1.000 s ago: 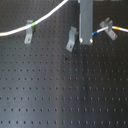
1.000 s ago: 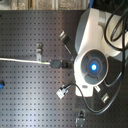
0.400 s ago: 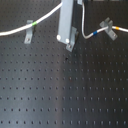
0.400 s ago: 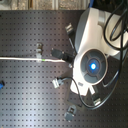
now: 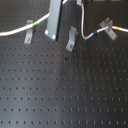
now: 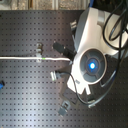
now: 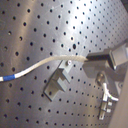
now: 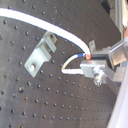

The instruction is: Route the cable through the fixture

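The white cable (image 5: pixel 12 33) runs from the first exterior view's left through the left clip (image 5: pixel 29 34), with a green band there. It rises to my gripper (image 5: pixel 51 33), then loops down to the right clip (image 5: pixel 106 25), past its blue and orange bands. The gripper is shut on the cable, above and behind the middle clip (image 5: pixel 71 40). In the first wrist view the cable (image 7: pixel 47 62) runs through the gripper (image 7: pixel 95 57) and loops back, with a clip (image 7: pixel 56 83) to the gripper's left. In the second wrist view the cable (image 8: pixel 47 27) passes a clip (image 8: pixel 39 53) into the gripper (image 8: pixel 93 60).
A black perforated board (image 5: pixel 65 95) carries everything. In the second exterior view the white arm body (image 6: pixel 92 55) with its black hoses hides the gripper. The cable (image 6: pixel 25 58) lies straight there, with one clip (image 6: pixel 39 50) near it. A small blue object (image 6: pixel 1 84) sits at the second exterior view's left edge.
The gripper has moved a little toward the first exterior view's left, taking the held cable with it. The clips have not moved.
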Controlling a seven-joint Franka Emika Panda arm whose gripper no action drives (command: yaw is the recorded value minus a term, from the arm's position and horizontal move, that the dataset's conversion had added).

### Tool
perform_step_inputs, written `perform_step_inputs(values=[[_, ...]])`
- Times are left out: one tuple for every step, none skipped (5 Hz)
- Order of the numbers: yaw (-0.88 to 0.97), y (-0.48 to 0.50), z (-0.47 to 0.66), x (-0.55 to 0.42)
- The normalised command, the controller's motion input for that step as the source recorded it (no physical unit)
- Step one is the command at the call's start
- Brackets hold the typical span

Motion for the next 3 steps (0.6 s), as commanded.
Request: perform_step_inputs(values=[[0.0, -0.008, 0.0, 0.013], [0.06, -0.285, 0.4, -0.399], [0.0, -0.04, 0.02, -0.025]])
